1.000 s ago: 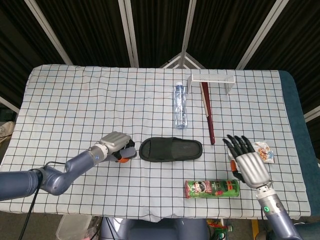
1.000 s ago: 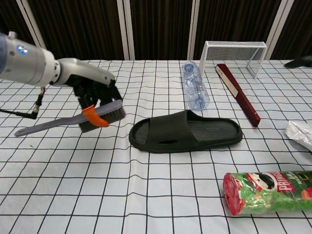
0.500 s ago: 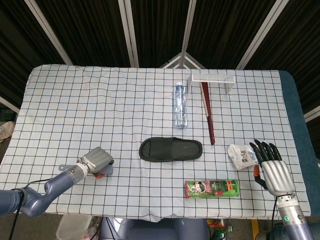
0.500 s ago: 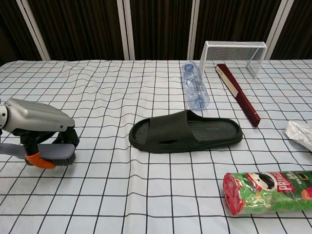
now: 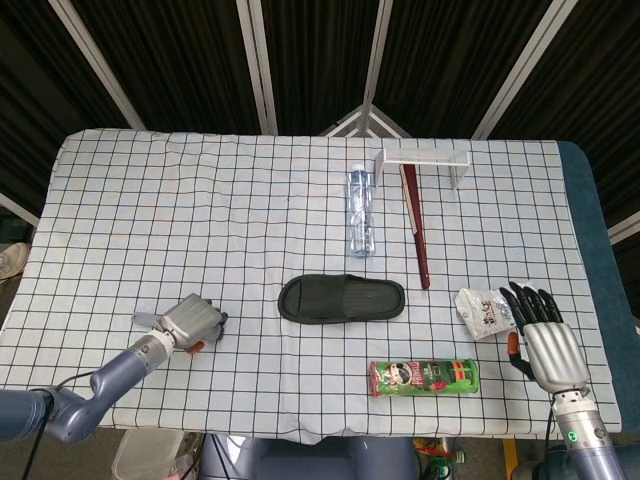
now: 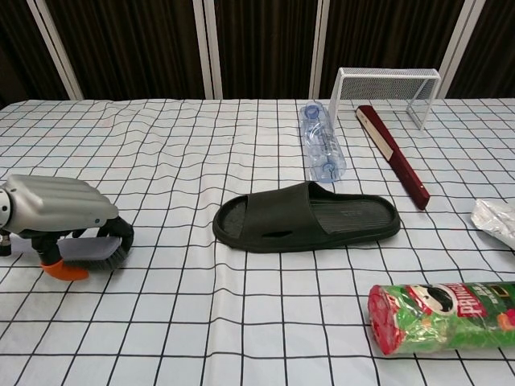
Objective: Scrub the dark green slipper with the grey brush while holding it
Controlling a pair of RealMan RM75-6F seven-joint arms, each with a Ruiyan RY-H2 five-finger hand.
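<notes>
At my console, the left hand [image 6: 56, 211] sits low on the checked tabletop [image 5: 200, 210], its fingers curled around the grey brush [image 6: 84, 254], whose bristled head pokes out beneath the knuckles and the hand's orange thumb tip shows just under the palm; in the head view the same hand [image 5: 190, 320] lies near the front-left part of the cloth with the brush handle's tip jutting out on its far side. The dark green slipper [image 5: 341, 298] rests flat, sole down, near the middle of the tabletop, well apart from the left hand and touched by neither hand; from the chest camera the slipper [image 6: 310, 216] lies lengthwise across the view with its open heel end toward the right. My right hand [image 5: 543, 338] appears only in the head view, at the front-right edge, fingers spread and straight, holding nothing, its fingertips close to a crinkled white snack packet [image 5: 484, 311]. A green crisp tube [image 5: 424, 377] lies on its side in front of the slipper, between it and the table's near edge. Beyond the slipper a clear plastic water bottle [image 6: 322, 152] lies on its side, and just to its right a long dark red flat bar [image 6: 393, 154] runs from under a white wire rack [image 6: 388, 91] standing at the far side of the tabletop toward the slipper's right end.
</notes>
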